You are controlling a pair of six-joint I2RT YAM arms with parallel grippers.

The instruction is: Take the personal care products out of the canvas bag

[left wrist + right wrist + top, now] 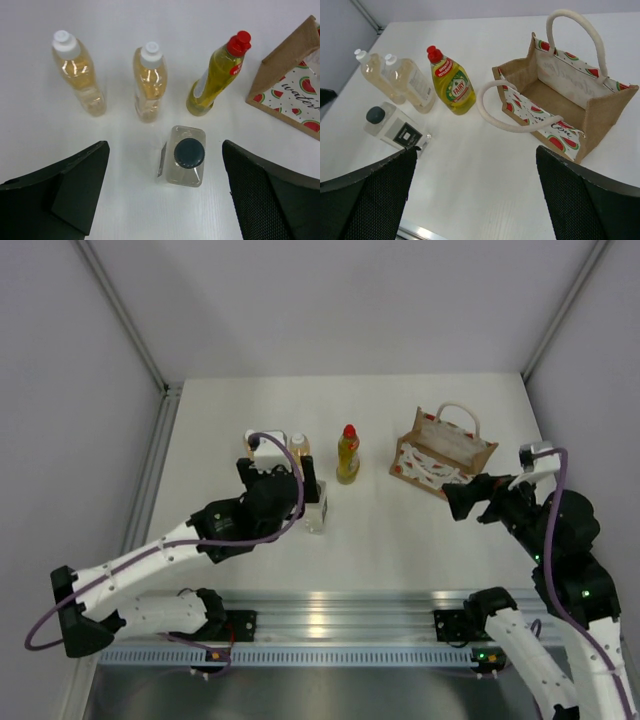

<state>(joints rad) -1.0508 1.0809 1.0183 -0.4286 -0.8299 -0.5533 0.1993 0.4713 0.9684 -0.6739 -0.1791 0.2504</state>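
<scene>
All the bottles stand upright on the white table. Two amber bottles with white caps (80, 75) (149, 82) and the yellow bottle with a red cap (212, 80) form a row. The clear squarish bottle with a dark grey cap (186, 156) stands in front of them. My left gripper (165, 200) is open above and just short of the clear bottle (316, 515), not touching it. The canvas bag (560, 100) stands open to the right, its inside bare. My right gripper (475, 195) is open and empty, near the bag's front (440, 453).
A metal rail (330, 615) runs along the table's near edge by the arm bases. Grey walls close in the left, back and right. One cream handle (505, 122) droops over the bag's near side toward the yellow bottle (451, 82).
</scene>
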